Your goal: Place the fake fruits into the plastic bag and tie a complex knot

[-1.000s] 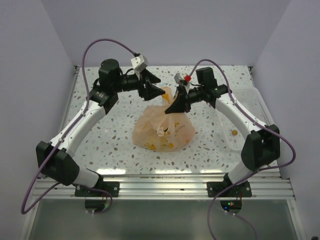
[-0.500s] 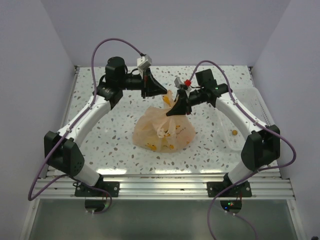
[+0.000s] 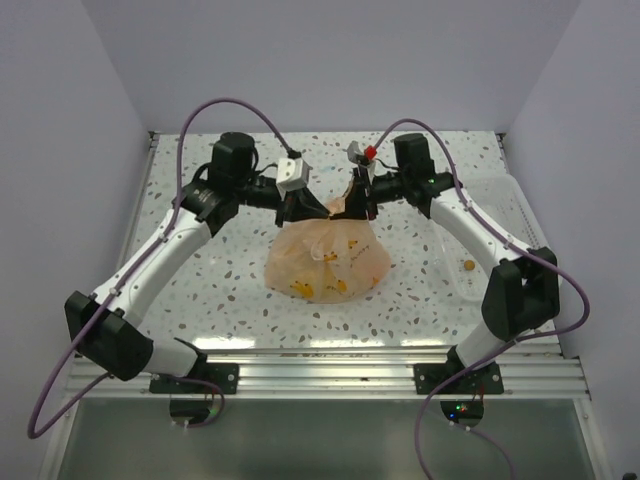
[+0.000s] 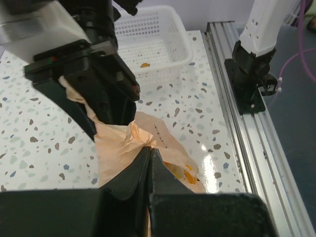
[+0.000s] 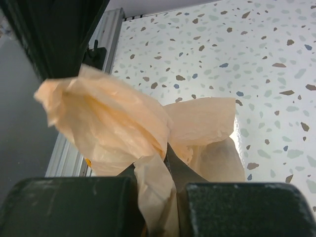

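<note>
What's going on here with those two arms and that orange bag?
Both arms are working on the top of the plastic bag, which sits mid-table with fake fruits already inside. The left gripper and right gripper are each shut on bunched bag material near its mouth. An orange piece lies in the white tray.

We see bright, even light from overhead, with only soft shadows under the arms (image 3: 160,255) on the speckled surface (image 3: 225,285). Glare streaks its near edge by the rail (image 3: 330,375). In both wrist views the jaws sit dark and blurred up close, while the plastic bag (image 5: 113,123) glows with light shining through it.
</note>
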Tool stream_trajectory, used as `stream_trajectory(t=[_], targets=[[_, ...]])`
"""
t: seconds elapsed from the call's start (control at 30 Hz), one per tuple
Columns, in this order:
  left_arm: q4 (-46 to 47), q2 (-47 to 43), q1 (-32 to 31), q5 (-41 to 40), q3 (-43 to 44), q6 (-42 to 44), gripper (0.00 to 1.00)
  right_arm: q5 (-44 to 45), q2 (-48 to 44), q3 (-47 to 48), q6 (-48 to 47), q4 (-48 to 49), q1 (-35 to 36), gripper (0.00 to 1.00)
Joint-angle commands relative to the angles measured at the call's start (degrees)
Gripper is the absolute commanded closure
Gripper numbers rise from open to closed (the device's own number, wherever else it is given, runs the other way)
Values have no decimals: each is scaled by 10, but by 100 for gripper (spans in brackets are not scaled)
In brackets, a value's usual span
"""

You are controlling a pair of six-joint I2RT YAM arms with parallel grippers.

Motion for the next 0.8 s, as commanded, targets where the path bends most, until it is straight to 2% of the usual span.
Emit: stream_trajectory(t=[0.0,0.2,0.47,0.53,0.57,0.6,0.63,0.77], targets=[[-83,-3,-47,-58,-21,133,100,25,-18,-6,50,59,-5,96],[-81,19,-82,-116,-53,152,100,33,-37,-16,27,44,-4,98],[-85,45,-98,-218,-69,184,100,19,-55,-19,-20,0,-5,96],[-76,41,-98,-220,-69,185,100,11,-52,-9,-37,-36,-4,84],[-75,39,-98,-216,-68,187,100,8,-48,-2,-76,-61,-4,79],[-72,33,-98,-214,-68,187,100,2,-46,5,-97,-85,-5,65],[-70,28,-98,-212,-68,187,100,1,-40,19,-116,-131,-4,58],[-70,13,-98,-194,-70,185,100,1,-26,43,-183,-203,-5,42]])
